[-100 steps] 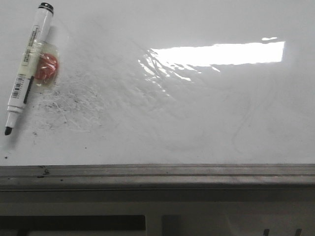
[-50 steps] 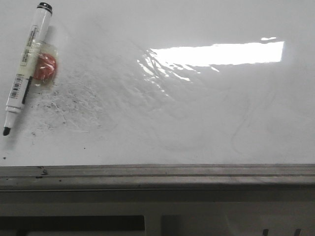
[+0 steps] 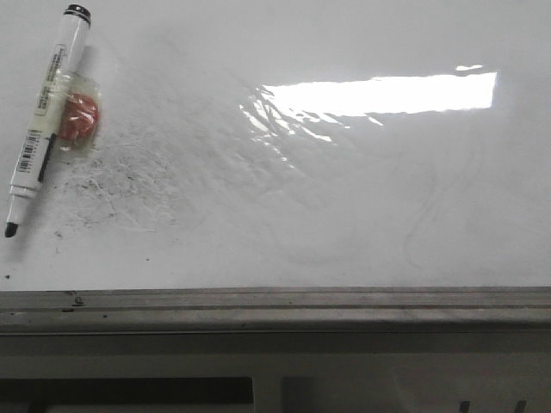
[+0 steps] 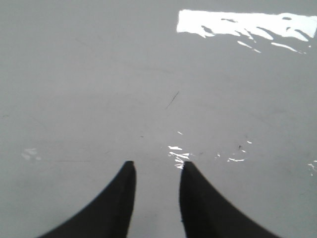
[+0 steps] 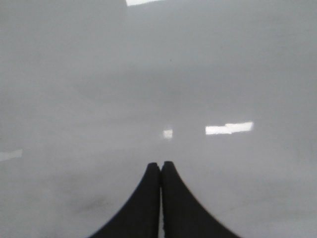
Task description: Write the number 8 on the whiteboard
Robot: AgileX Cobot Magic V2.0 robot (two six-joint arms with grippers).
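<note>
We see the whiteboard (image 3: 344, 189) lying flat, its long axis running left to right along the grey edge rail (image 3: 275, 305); no figure eight shows on it, only grey smudges (image 3: 129, 176) beside the marker (image 3: 45, 116). The marker lies uncapped, tip toward the rail, with a barcode label whose print is too small to read. A red round piece (image 3: 77, 119) touches its barrel. Our left gripper (image 4: 156, 166) hovers narrowly parted, holding nothing; our right gripper (image 5: 160, 166) has its fingers pressed together, empty.
</note>
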